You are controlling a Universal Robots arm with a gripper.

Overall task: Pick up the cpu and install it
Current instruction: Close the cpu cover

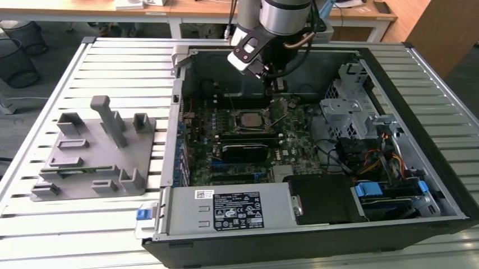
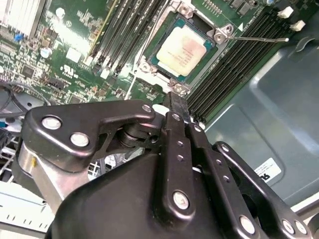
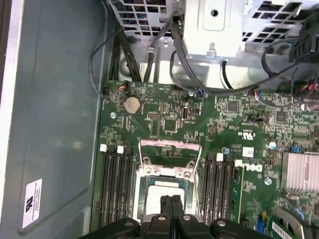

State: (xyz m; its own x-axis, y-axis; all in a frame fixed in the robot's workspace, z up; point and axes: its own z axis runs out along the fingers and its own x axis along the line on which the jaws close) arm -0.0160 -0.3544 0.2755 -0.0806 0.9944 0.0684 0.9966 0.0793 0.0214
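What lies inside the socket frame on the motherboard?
The cpu lies flat in the socket frame, silver top up. The socket's contacts beneath it are covered, so its seating cannot be judged.

The arm (image 1: 286,17) enters at the upper edge of the exterior view and descends almost vertically. Its silver-grey final link ends in a wrist assembly (image 1: 250,51) that is canted toward the exterior view's left. The gripper (image 1: 276,84) hangs below the wrist assembly with its tips pointing downward. In both wrist views the two black fingers (image 2: 175,134) (image 3: 165,211) are pressed flat against each other, with only a thin seam between them at the tips. The linkage bars (image 2: 227,169) are folded inward on either side of the fingers and are pinned with silver fasteners.
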